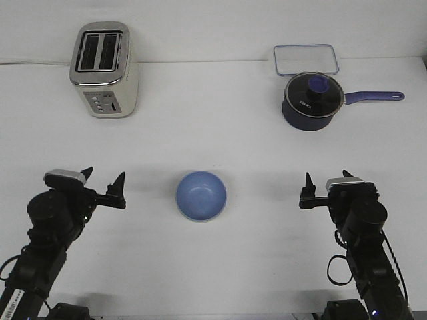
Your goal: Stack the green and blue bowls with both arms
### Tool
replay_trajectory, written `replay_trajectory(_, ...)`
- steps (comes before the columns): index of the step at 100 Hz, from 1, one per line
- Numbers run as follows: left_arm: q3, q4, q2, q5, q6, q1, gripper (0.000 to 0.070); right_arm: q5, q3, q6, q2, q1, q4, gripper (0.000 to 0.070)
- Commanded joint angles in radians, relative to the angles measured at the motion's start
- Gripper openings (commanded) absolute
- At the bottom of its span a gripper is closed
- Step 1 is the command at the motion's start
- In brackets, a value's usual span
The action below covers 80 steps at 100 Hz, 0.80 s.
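A light periwinkle blue bowl (201, 195) sits upright on the white table, midway between my two arms. No green bowl shows in this view. My left gripper (103, 179) is open and empty, to the left of the bowl and well apart from it. My right gripper (327, 180) is open and empty, to the right of the bowl and also well apart from it. Both grippers are at about the same depth as the bowl.
A silver toaster (103, 70) stands at the back left. A dark navy saucepan (311, 101) with a glass lid and purple handle stands at the back right, and a clear rectangular container (305, 59) lies behind it.
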<state>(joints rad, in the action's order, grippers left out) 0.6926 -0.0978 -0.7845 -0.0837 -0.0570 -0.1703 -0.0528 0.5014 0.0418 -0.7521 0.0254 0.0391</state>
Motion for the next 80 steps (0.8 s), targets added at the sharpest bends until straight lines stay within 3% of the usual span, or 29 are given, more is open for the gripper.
replay_trajectory(1, -0.067, 0.068, 0.021, 0.003, -0.020, 0.000, 0.0585, 0.000, 0.011, 0.010, 0.000, 0.002, -0.013, 0.0657)
replay_trajectory(46, -0.148, 0.096, 0.067, 0.005, -0.040, 0.000, 0.0583, 0.002, 0.011, 0.010, 0.000, 0.002, -0.018, 0.0638)
replay_trajectory(52, -0.148, 0.096, 0.067, 0.005, -0.040, 0.000, 0.0565, 0.001, 0.011, 0.010, 0.000, 0.002, -0.017, 0.0543)
replay_trajectory(55, -0.148, 0.096, 0.067, 0.005, -0.040, 0.000, 0.0522, 0.002, 0.011, 0.010, 0.000, 0.002, -0.017, 0.0487)
replay_trajectory(61, -0.148, 0.095, 0.067, 0.005, -0.040, 0.000, 0.0374, 0.001, 0.011, 0.010, 0.000, 0.002, -0.017, 0.0328)
replay_trajectory(68, -0.148, 0.093, 0.067, 0.005, -0.040, 0.000, 0.0147, 0.001, 0.011, 0.010, 0.000, 0.002, -0.017, 0.0165)
replay_trajectory(74, -0.148, 0.093, 0.067, 0.005, -0.040, 0.000, 0.0013, 0.001, 0.011, 0.010, 0.000, 0.002, -0.017, 0.0047)
replay_trajectory(77, -0.148, 0.093, 0.067, 0.005, -0.040, 0.000, 0.0002, 0.001, 0.011, 0.010, 0.000, 0.002, -0.017, 0.0001)
replay_trajectory(80, -0.148, 0.093, 0.067, 0.005, -0.040, 0.000, 0.0007, 0.002, 0.011, 0.010, 0.000, 0.002, -0.017, 0.0000)
